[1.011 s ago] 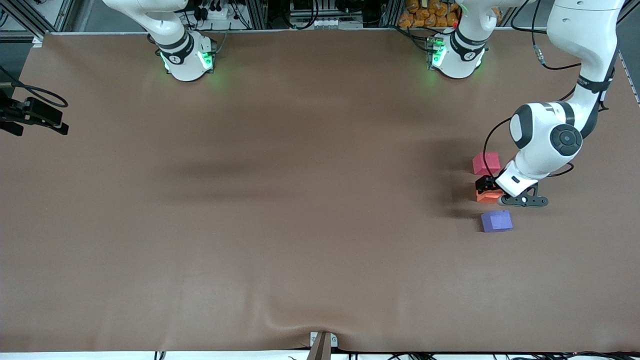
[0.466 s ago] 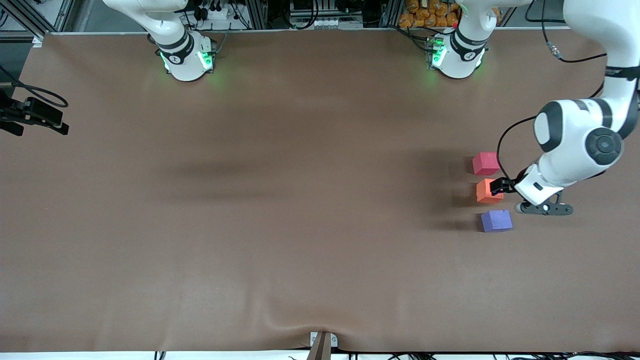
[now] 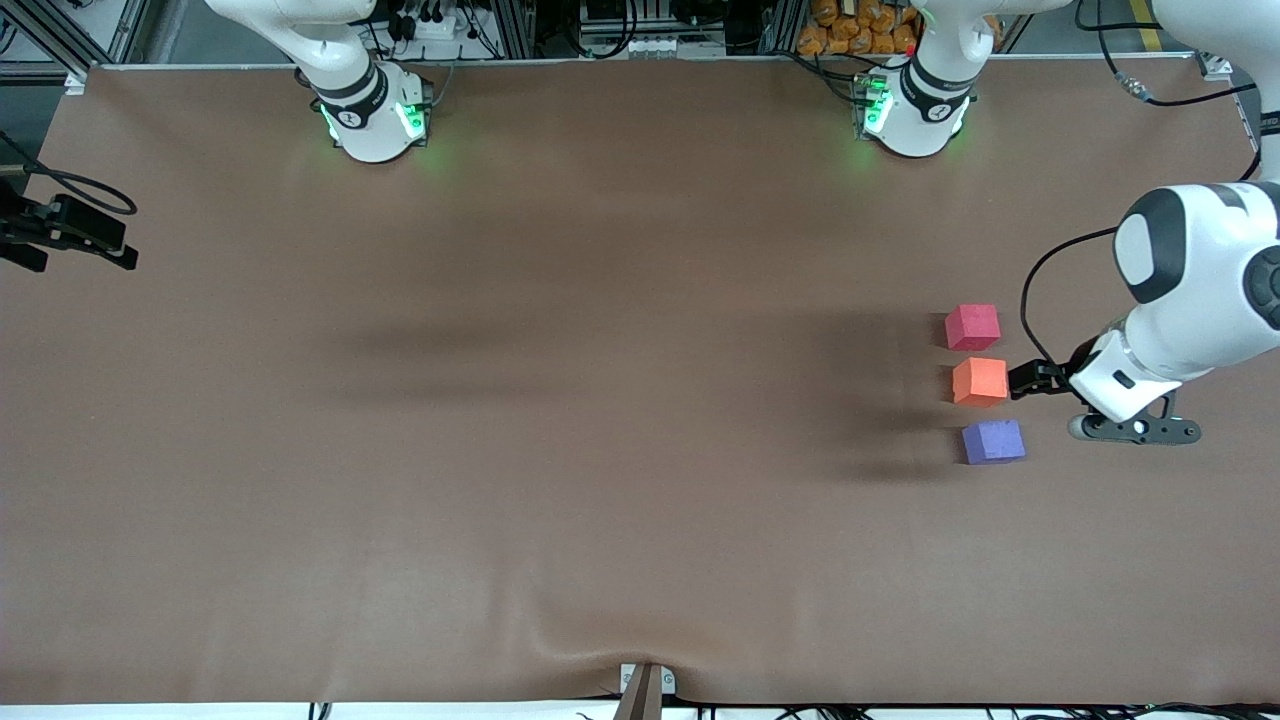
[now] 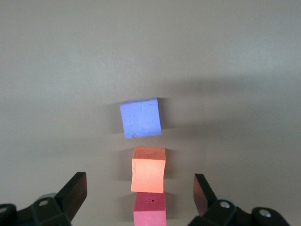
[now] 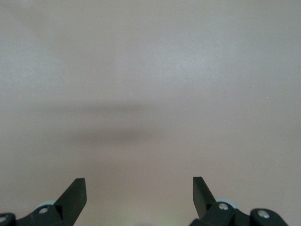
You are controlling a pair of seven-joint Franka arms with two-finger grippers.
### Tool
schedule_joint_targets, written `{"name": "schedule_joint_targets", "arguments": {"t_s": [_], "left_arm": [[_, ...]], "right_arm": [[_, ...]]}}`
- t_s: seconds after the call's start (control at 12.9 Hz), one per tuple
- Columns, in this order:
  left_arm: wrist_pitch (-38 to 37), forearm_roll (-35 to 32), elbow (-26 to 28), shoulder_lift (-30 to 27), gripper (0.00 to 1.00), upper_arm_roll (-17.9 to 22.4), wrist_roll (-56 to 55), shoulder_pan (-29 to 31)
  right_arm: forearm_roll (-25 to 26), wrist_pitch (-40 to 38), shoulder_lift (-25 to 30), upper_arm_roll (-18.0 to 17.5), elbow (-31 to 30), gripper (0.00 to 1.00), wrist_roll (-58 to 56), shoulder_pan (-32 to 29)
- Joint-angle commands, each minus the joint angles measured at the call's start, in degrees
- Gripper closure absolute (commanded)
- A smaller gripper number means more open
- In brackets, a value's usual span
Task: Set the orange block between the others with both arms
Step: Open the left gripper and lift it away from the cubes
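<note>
Three small cubes lie in a line on the brown table near the left arm's end. The orange block (image 3: 979,381) (image 4: 148,169) sits between the pinkish-red cube (image 3: 972,327) (image 4: 149,209) and the purple-blue cube (image 3: 993,441) (image 4: 140,117), with small gaps on both sides. My left gripper (image 3: 1030,380) (image 4: 138,176) is open and empty, high up near the orange block toward the left arm's end of the table. My right gripper (image 5: 138,181) is open and empty over bare table; it is at the left edge of the front view.
The two green-lit arm bases (image 3: 375,115) (image 3: 915,110) stand along the table's edge farthest from the front camera. My black right gripper is at the right arm's end. The cloth wrinkles near a bracket (image 3: 645,685) at the nearest edge.
My left gripper has drawn back from over the orange block toward the left arm's end of the table. The orange block stays between the other two cubes.
</note>
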State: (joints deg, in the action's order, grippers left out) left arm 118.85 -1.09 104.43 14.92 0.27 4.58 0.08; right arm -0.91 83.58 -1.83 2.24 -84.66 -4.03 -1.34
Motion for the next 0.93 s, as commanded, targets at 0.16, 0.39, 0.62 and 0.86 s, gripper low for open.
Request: {"name": "schedule_joint_targets", "arguments": {"t_s": [0.16,0.39,0.62,0.86], "left_arm": [[-7.2,0.7,-7.5,0.2,0.00,-1.5,1.2,-0.2],[-14.0,0.8,-13.5,0.2,0.00,-1.4,1.2,0.0],[-18.1,0.9,-15.7,-2.0,0.00,-1.4,1.2,0.2],[-20.3,1.1,-15.6,-6.8,0.00,-1.5,0.4,-0.2]], "right_arm": [[0.3,-0.5,-0.1,0.1,0.6,0.00,0.9,0.5],[0.4,-0.7,-0.1,0.2,0.7,0.00,0.8,0.2],[0.4,-0.7,-0.1,0.1,0.6,0.00,0.8,0.4],[0.4,-0.7,-0.1,0.2,0.6,0.00,0.8,0.3]]}}
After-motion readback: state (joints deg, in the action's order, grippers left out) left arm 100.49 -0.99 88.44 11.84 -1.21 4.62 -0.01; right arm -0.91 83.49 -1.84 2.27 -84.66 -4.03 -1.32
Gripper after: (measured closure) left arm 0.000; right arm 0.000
